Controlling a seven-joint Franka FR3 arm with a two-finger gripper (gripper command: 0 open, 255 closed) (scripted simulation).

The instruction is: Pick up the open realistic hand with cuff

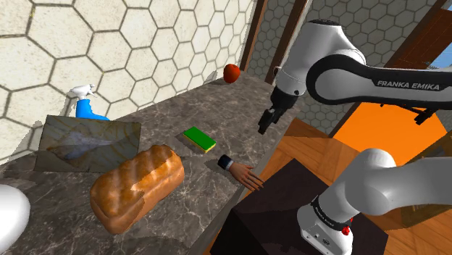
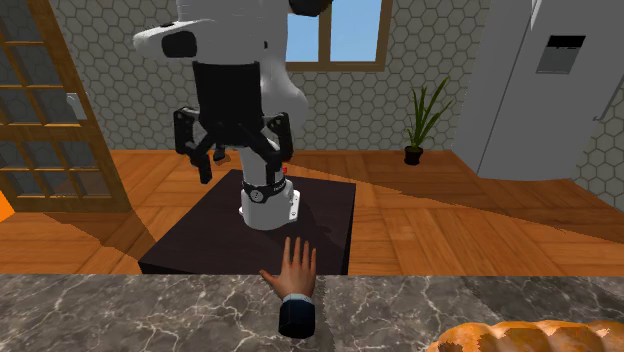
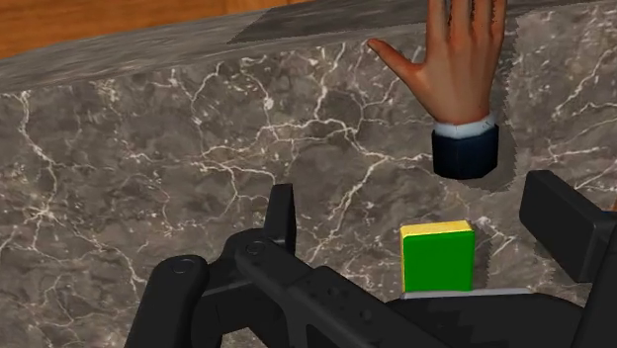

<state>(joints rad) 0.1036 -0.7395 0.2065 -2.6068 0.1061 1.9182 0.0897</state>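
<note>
The open hand [image 1: 246, 176] is skin-coloured with a dark blue cuff [image 1: 226, 163]. It lies flat at the marble counter's near edge, and its fingers overhang toward the stand. In the second exterior view the hand [image 2: 296, 266] points at the robot, cuff [image 2: 298, 317] nearest the camera. My black gripper [image 1: 269, 122] hangs open above the counter, up and to the right of the hand in the shoulder view, touching nothing. In the wrist view the hand [image 3: 460, 61] lies beyond the fingertips [image 3: 282, 213], clear of the gripper [image 3: 420, 219].
A green and yellow sponge [image 1: 200, 139] lies just past the hand's cuff, under the gripper in the wrist view [image 3: 436, 255]. A bread loaf [image 1: 137, 187], a fish-printed board [image 1: 87, 143], a blue spray bottle [image 1: 85, 105] and a red fruit [image 1: 232, 73] share the counter [image 1: 166, 232].
</note>
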